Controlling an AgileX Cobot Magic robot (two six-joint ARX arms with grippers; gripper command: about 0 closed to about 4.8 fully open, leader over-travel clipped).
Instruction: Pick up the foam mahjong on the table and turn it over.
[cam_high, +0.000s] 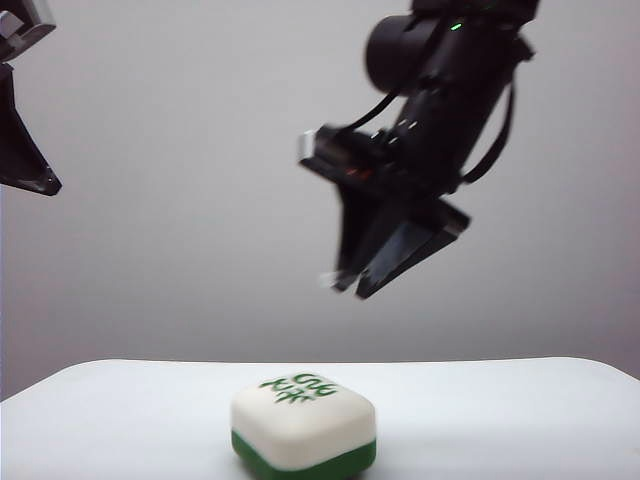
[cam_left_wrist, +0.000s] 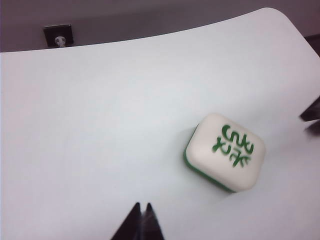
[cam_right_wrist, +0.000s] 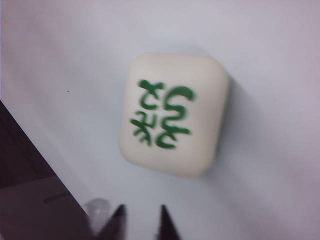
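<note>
The foam mahjong (cam_high: 303, 430) lies flat near the front of the white table (cam_high: 500, 420), cream-white face with green characters up and dark green half underneath. It also shows in the left wrist view (cam_left_wrist: 225, 152) and the right wrist view (cam_right_wrist: 172, 115). My right gripper (cam_high: 350, 288) hangs well above it, pointing down and to the left. Its fingers stand a little apart with nothing between them (cam_right_wrist: 141, 209). My left gripper (cam_high: 48, 185) is raised at the far left, away from the block, with its fingertips together (cam_left_wrist: 142, 206).
The table (cam_left_wrist: 100, 125) has rounded corners, and its edge runs close to my right gripper, with dark floor (cam_right_wrist: 20, 150) beyond. A small dark fixture (cam_left_wrist: 58, 36) sits past the far edge. A plain grey wall stands behind.
</note>
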